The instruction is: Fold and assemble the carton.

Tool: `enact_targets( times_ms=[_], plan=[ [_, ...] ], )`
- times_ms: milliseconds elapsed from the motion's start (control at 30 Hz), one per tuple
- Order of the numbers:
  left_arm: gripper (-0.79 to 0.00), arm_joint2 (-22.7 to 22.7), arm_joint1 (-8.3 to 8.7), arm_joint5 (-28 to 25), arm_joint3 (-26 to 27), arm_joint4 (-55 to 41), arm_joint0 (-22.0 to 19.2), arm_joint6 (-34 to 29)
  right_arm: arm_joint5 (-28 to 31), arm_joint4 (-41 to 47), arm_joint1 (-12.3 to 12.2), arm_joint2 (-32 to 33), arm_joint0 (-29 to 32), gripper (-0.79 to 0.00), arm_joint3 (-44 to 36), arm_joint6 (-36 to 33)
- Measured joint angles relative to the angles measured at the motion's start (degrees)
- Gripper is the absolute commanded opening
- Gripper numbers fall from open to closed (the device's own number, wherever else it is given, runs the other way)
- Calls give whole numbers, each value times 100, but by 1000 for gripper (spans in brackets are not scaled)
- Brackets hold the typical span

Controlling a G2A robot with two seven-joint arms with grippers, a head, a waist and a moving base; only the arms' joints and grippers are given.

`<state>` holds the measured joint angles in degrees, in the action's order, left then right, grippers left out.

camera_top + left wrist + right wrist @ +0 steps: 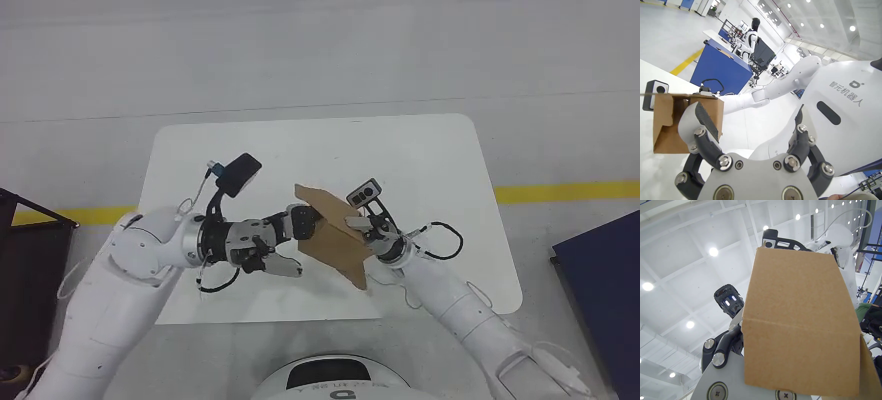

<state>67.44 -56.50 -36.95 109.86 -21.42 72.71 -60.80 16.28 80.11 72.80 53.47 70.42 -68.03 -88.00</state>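
The brown carton (333, 236) is partly folded and held tilted above the white table (420, 160), near its front edge. My right gripper (360, 236) is shut on the carton's right side. In the right wrist view a flat carton panel (798, 317) with one crease hides the right finger. My left gripper (294, 246) is open just left of the carton, with one finger (300, 222) against its left edge. In the left wrist view the carton's open end (666, 121) shows loose inner flaps behind one finger (702, 121). Nothing lies between the two fingers.
A black rack (30, 250) stands on the floor left of the table and a dark blue surface (600, 270) on the right. A yellow floor line (570, 190) runs beneath the table. The table's far half is bare.
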Motion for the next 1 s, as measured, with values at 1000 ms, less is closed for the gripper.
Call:
enact_targets(
  times_ms=[1000],
  plan=[
    [0,773,96,137,427,342,289,760,0,-30,-42,-9,42,-785,130,0]
  ],
)
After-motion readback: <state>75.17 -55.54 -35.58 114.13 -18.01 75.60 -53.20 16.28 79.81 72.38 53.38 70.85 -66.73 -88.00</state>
